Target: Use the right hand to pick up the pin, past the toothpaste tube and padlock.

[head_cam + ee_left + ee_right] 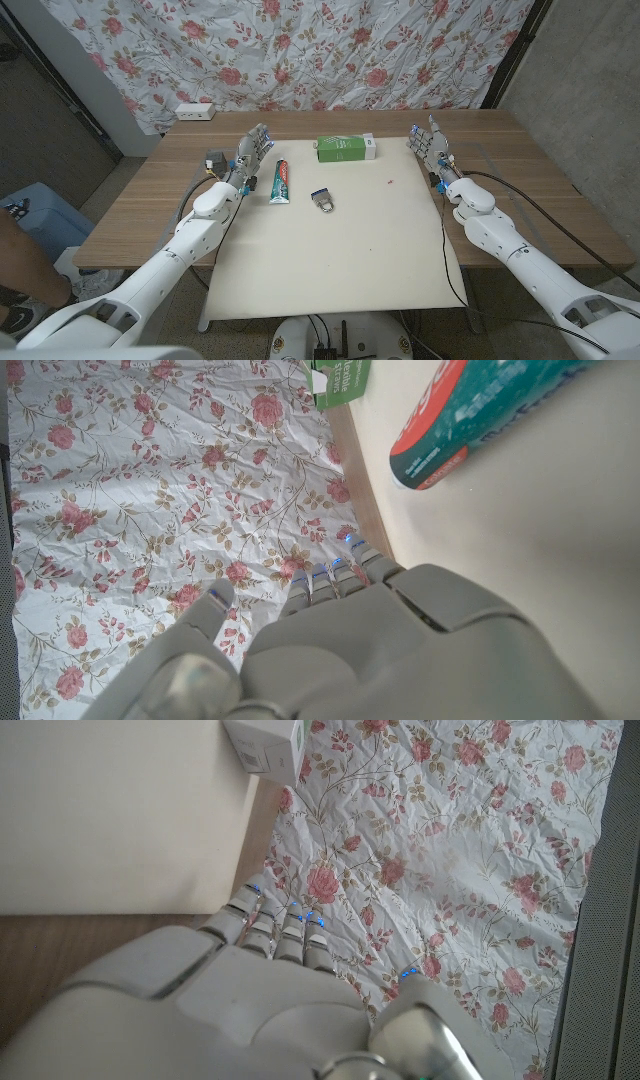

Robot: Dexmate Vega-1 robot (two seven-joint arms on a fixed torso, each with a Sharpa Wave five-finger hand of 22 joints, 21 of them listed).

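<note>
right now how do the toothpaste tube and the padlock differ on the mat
The toothpaste tube is long and teal with a red and white end; the padlock is short, squat and metallic grey. The tube lies lengthwise, running away from the robot, while the padlock sits compact, nearer the robot. The tube is closer to the left hand; the padlock lies more toward the mat's middle. Both rest on the cream mat, untouched.

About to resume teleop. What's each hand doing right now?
Left hand: open, holding nothing.
Right hand: open, holding nothing; pin not yet picked up.
</note>
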